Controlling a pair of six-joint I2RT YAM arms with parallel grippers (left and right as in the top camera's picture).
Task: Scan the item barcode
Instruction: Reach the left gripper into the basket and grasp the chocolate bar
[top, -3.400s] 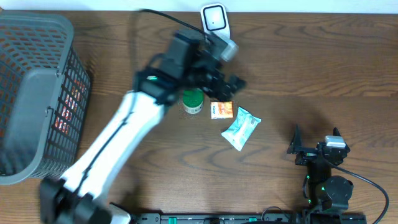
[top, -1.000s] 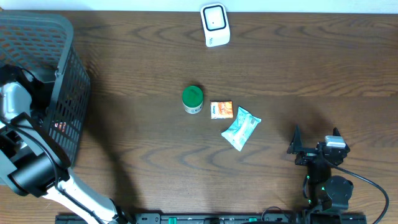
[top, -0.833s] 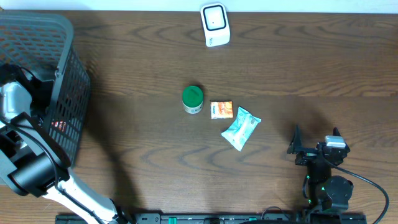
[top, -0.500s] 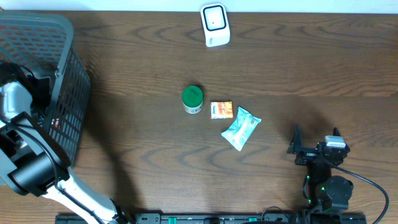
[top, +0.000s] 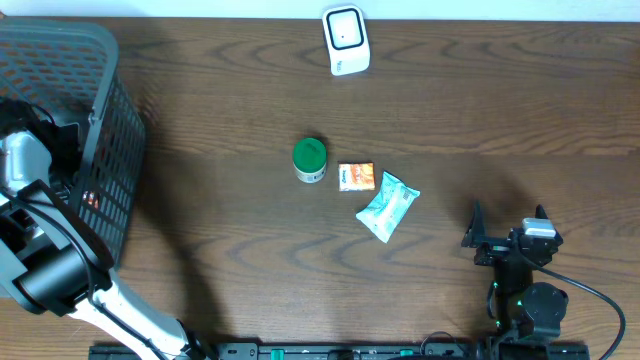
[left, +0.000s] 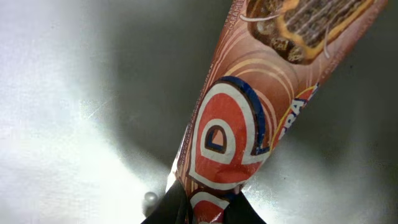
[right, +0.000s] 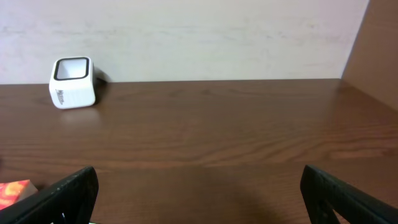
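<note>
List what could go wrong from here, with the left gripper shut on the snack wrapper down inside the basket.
1. The left gripper pinches the snack wrapper partway along; it may swing or slip out when lifted.
2. The lift must clear the basket; its mesh wall could snag the wrapper.
3. No barcode shows in the wrist view, so it may face away from the scanner.

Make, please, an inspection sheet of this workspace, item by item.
Surface: dark brown wooden table.
Job's things: white box-shaped scanner at the far edge; brown-red glossy snack wrapper in the left hand.
Clutter: green-lidded round jar, small orange packet, pale blue soft pack, grey plastic mesh basket.
Hands: left hand shut on the wrapper; right hand open, empty.
Cables: black cable beside the right arm's base.
Surroundings: pale wall.
</note>
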